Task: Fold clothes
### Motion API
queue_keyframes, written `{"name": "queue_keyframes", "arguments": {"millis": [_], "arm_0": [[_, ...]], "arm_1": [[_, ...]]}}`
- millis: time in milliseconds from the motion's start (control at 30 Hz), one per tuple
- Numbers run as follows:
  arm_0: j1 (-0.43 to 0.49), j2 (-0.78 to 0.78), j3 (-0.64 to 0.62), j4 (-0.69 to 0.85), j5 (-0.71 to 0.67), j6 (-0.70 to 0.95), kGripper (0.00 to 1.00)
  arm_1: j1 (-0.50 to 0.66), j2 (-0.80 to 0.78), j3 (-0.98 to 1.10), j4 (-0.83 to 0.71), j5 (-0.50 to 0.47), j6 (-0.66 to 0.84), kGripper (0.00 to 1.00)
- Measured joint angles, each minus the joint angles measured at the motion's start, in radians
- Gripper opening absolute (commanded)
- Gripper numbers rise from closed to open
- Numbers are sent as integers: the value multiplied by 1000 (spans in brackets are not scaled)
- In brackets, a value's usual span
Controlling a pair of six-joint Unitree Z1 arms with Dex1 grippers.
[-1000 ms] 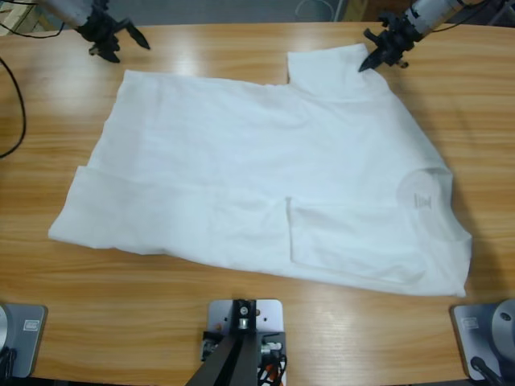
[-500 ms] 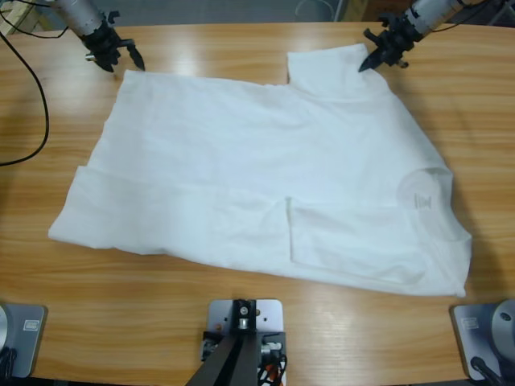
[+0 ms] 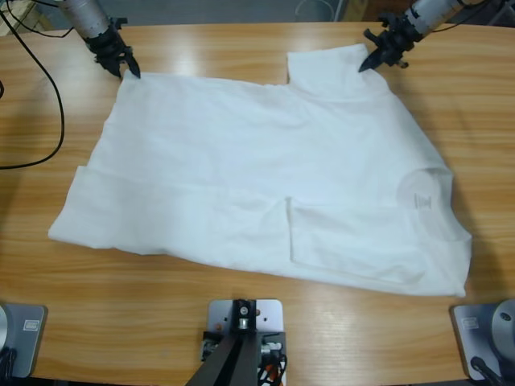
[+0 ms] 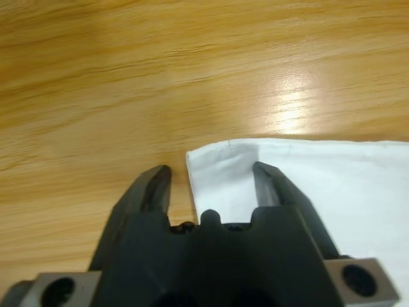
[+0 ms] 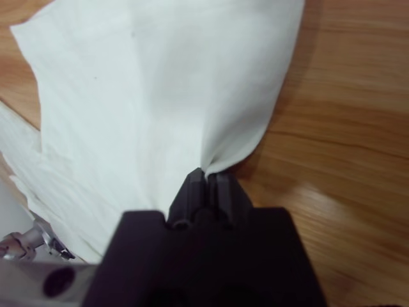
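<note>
White T-shirt (image 3: pixel 265 185) on table (image 3: pixel 241 322); left end effector (image 4: pixel 211 176) agape astride its corner — right end effector (image 5: pixel 208 179) pinching sleeve

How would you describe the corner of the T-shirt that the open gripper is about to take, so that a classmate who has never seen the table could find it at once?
A white T-shirt lies spread over the long wooden table. Follow its far edge to the end away from the sleeve that the right gripper pinches. There the left gripper straddles a square corner, jaws open; it alone lies flat with a black jaw on each side.
</note>
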Motion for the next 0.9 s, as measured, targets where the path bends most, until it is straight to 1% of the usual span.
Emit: {"name": "queue_keyframes", "arguments": {"millis": [333,567,733,900], "arm_0": [[-1,27,-70,39,27,12,0],[-1,33,-87,87,17,64,0],[6,33,-87,106,-50,64,0],[46,33,-87,108,-158,43,0]], "arm_1": [[0,0,0,5,0,-4,0],[-1,-1,0,8,9,-5,0],[-1,-1,6,31,48,-10,0],[-1,-37,10,45,103,-22,0]]}}
